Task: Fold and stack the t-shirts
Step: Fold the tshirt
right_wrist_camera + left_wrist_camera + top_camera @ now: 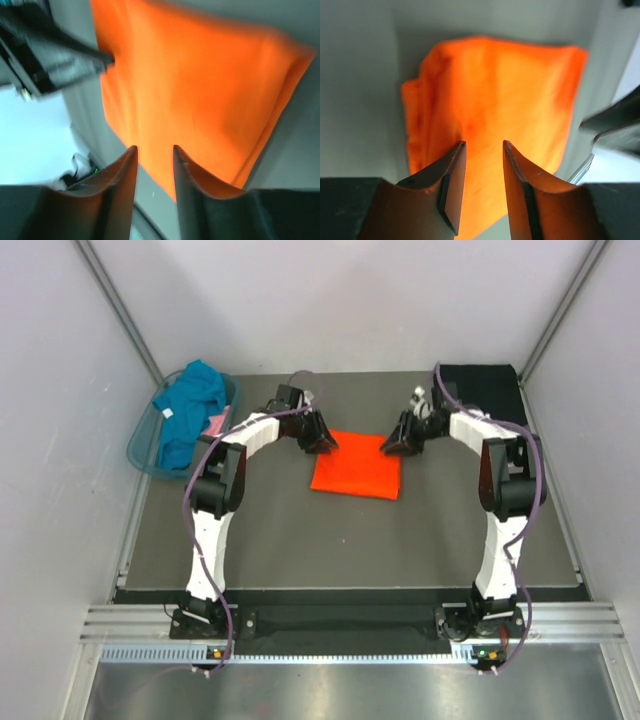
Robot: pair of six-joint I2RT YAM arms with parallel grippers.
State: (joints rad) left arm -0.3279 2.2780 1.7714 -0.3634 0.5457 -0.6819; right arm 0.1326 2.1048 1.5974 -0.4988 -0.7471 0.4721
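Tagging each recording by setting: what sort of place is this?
Probably a lab robot cell, not a home: plain white walls box in a dark table, a metal rail holds two arm bases, and an orange t-shirt and plastic basket serve as props.

Orange tee [357, 468], black tee [480, 380], teal tee [190, 405]

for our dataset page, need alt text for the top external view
A folded bright orange cloth t-shirt lies flat on the dark table, the left gripper and right gripper at its two far corners. A translucent blue-green plastic basket at far left holds a teal tee and a pink tee; a black t-shirt lies far right.
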